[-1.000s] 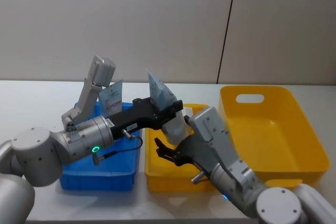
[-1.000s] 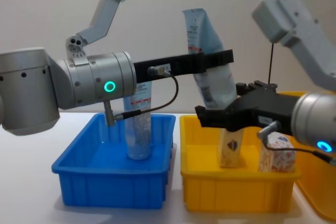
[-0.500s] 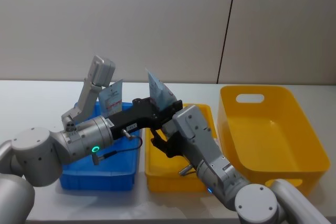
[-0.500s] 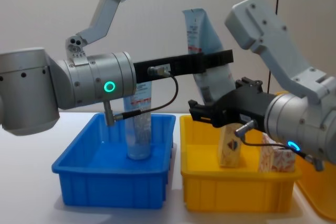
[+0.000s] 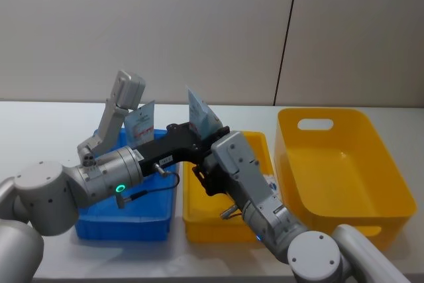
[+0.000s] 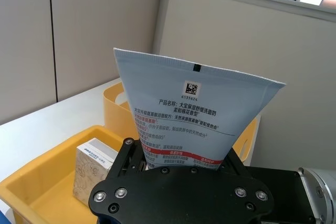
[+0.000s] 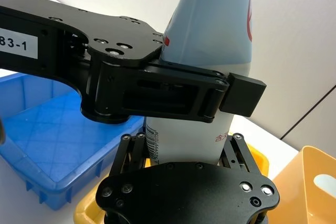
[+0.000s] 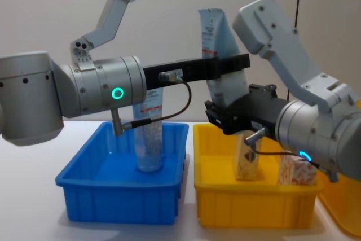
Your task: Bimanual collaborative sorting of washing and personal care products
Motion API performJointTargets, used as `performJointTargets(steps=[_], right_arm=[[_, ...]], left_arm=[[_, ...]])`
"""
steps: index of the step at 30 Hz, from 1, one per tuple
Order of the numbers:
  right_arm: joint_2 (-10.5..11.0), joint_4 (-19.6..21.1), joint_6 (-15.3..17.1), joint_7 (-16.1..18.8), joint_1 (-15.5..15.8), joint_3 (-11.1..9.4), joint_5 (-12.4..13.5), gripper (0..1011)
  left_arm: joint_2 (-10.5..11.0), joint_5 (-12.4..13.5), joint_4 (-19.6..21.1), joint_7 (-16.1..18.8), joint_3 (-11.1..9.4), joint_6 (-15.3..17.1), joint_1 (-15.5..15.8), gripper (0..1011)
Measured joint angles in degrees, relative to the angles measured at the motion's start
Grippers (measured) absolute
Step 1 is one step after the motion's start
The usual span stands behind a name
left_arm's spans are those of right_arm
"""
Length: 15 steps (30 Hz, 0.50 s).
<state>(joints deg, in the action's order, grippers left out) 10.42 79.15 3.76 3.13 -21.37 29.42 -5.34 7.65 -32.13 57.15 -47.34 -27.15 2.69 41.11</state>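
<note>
My left gripper [image 8: 225, 66] is shut on a pale-blue squeeze tube [image 8: 217, 32] and holds it upright, crimped end up, over the small yellow bin [image 8: 254, 213]. In the left wrist view the tube [image 6: 194, 114] rises out of that gripper [image 6: 184, 163]. Lower on the tube [image 7: 215, 19] sits my right gripper [image 7: 184, 145], open, one finger on each side of the tube's lower body. A second tube [image 8: 149, 139] stands in the blue bin [image 8: 113, 207]. Two cream boxes [image 8: 246, 162] [image 8: 296, 170] stand in the small yellow bin.
A large yellow bin [image 5: 344, 164] with a handle slot stands on the right of the white table. The blue bin [image 5: 126, 226] and the small yellow bin [image 5: 212, 226] sit side by side near the table's front edge. A grey wall is behind.
My right gripper has swung in from the right and risen to the tube's lower part, its fingers now on both sides of it. The left arm and the tube have stayed put.
</note>
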Motion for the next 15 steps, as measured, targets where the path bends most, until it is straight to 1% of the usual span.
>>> performJointTargets(steps=[4, 6, 7, 8, 11, 13, 14, 15], right_arm=[[-0.2, -0.2, -0.1, -0.2, -0.1, 0.1, -0.2, 502], [-0.2, -0.4, -0.1, -0.2, -0.2, 0.1, -0.3, 485], [-0.2, -0.4, -0.1, -0.2, -0.2, 0.1, -0.3, 481], [-0.2, -0.4, -0.1, -0.2, -0.2, 0.1, -0.3, 478], [-0.2, -0.4, -0.1, -0.2, -0.2, 0.1, -0.4, 458], [-0.2, -0.4, -0.1, -0.2, -0.1, -0.1, -0.4, 444], [-0.2, -0.4, -0.1, -0.3, -0.1, -0.1, -0.4, 442], [-0.2, -0.4, 0.0, -0.4, 0.0, -0.3, -0.5, 436]], left_arm=[[0.0, 0.0, 0.0, 0.0, 0.0, 0.0, 0.0, 374], [0.0, 0.0, 0.0, 0.0, 0.0, 0.0, 0.0, 421], [0.0, 0.0, 0.0, 0.0, 0.0, 0.0, 0.0, 476], [0.0, 0.0, 0.0, 0.0, 0.0, 0.0, 0.0, 476], [0.0, 0.0, 0.0, 0.0, 0.0, 0.0, 0.0, 564], [0.0, 0.0, 0.0, 0.0, 0.0, 0.0, 0.0, 647], [0.0, 0.0, 0.0, -0.1, 0.0, 0.0, 0.0, 647], [0.0, 0.0, 0.0, -0.1, 0.0, 0.0, 0.0, 688]])
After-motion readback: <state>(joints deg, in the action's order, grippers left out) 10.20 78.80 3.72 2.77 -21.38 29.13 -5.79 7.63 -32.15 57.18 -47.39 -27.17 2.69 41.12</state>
